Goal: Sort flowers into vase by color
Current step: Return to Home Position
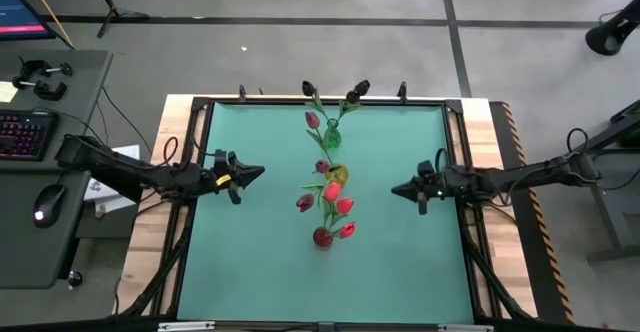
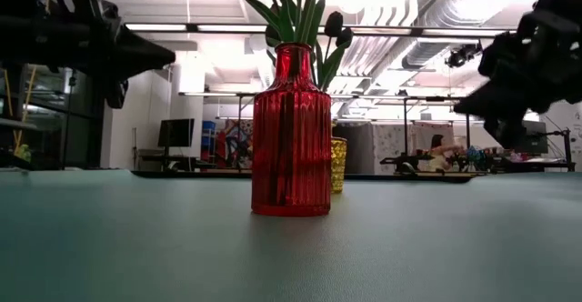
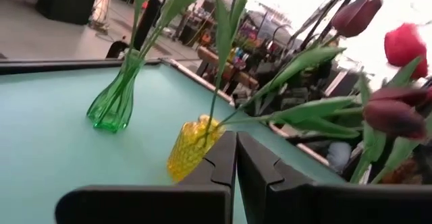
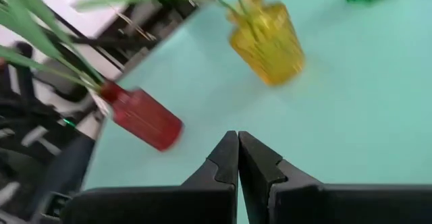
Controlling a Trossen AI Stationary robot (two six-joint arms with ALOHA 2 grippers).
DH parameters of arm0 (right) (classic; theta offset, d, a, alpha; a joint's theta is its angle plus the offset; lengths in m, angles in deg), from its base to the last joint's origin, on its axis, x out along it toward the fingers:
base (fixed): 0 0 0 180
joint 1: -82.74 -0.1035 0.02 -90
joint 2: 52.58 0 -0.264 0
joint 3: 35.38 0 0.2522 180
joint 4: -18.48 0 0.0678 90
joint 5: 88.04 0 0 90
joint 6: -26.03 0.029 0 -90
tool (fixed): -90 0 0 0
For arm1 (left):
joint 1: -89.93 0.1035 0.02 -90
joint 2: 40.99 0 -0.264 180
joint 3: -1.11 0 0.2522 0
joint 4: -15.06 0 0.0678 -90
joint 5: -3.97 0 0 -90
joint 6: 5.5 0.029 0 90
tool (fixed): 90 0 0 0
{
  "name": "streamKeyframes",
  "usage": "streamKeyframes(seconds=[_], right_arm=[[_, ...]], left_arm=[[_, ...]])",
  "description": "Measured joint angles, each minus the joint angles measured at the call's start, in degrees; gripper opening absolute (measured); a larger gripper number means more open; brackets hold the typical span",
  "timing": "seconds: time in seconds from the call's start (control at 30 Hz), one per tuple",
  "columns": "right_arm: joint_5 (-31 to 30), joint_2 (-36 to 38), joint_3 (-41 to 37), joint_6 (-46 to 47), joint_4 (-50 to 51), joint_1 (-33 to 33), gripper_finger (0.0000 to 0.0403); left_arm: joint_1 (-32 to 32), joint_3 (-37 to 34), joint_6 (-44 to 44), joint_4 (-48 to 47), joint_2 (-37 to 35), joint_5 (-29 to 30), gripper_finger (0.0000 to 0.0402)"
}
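Three vases stand in a row down the middle of the green table: a green glass vase (image 1: 331,137) farthest, a yellow vase (image 1: 338,174) in the middle, a red ribbed vase (image 1: 323,237) nearest. Each holds tulips on green stems: dark heads (image 1: 310,89) over the green vase, maroon ones (image 1: 322,167) by the yellow, red ones (image 1: 333,191) over the red vase. My left gripper (image 1: 259,172) hovers shut at the table's left, pointing at the vases. My right gripper (image 1: 395,188) hovers shut at the right, facing them. Neither holds anything.
A black frame (image 1: 204,102) runs round the green mat, with wooden boards outside it. A desk with a keyboard (image 1: 22,134) and mouse stands left of the table. Open mat lies between each gripper and the vase row.
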Motion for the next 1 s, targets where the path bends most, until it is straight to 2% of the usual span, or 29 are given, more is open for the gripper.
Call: streamKeyframes(seconds=[0.13,0.27,0.63,0.73,1.0], right_arm=[[-0.01,0.06,0.00,-0.26,5.17,0.00,0.0000],[1.48,4.12,0.02,-0.44,6.45,0.25,0.0000],[1.67,20.37,0.04,-0.43,6.51,0.55,0.0000],[1.72,25.02,0.03,-0.43,6.46,0.55,0.0000],[1.80,25.08,-0.02,-0.43,3.96,0.65,0.0000]], left_arm=[[0.04,0.04,0.01,-8.21,-10.07,0.01,0.0000],[0.04,0.02,-0.02,-14.33,-20.04,0.09,0.0000],[0.92,0.01,-0.02,-16.92,-36.34,0.10,0.0000],[2.69,-0.07,-0.02,-14.89,-36.18,0.46,0.0000],[5.03,-0.03,-0.01,-14.96,-36.21,0.66,0.0000]])
